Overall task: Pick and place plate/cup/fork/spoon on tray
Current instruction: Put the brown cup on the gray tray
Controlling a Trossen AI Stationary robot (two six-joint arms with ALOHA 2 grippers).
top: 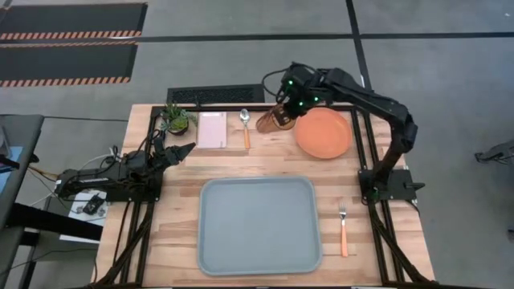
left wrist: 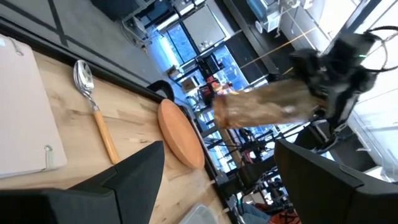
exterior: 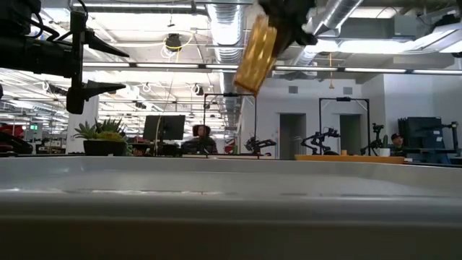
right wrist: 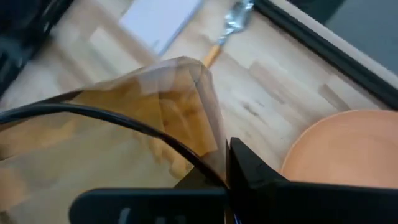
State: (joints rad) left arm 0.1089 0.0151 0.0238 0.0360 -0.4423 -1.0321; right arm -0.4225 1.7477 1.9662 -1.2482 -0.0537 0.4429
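My right gripper [top: 284, 111] is shut on the amber ribbed cup [top: 269, 120] above the table's far edge, between the spoon [top: 246, 127] and the orange plate [top: 323, 132]. In the low view the cup [exterior: 256, 50] hangs tilted, high above the table. The plate and the spoon lie flat on the wood. The fork [top: 343, 229] lies right of the grey-blue tray [top: 259, 225], which sits at the near middle. My left gripper [top: 185, 150] is open and empty at the table's left, near the potted plant. My right gripper holds the cup by its upper end [exterior: 266, 25], coming at it from above and from the table's right. One dark finger [right wrist: 249, 168] lies against the cup's wall [right wrist: 205, 118]; the other is hidden by the cup. The cup hangs tilted below the fingers, clear of the table.
A white-pink notebook or case lies left of the spoon, and a small potted plant [top: 175, 119] stands at the far left corner. The right arm's base [top: 389, 185] stands at the table's right edge. The tray's inside holds nothing.
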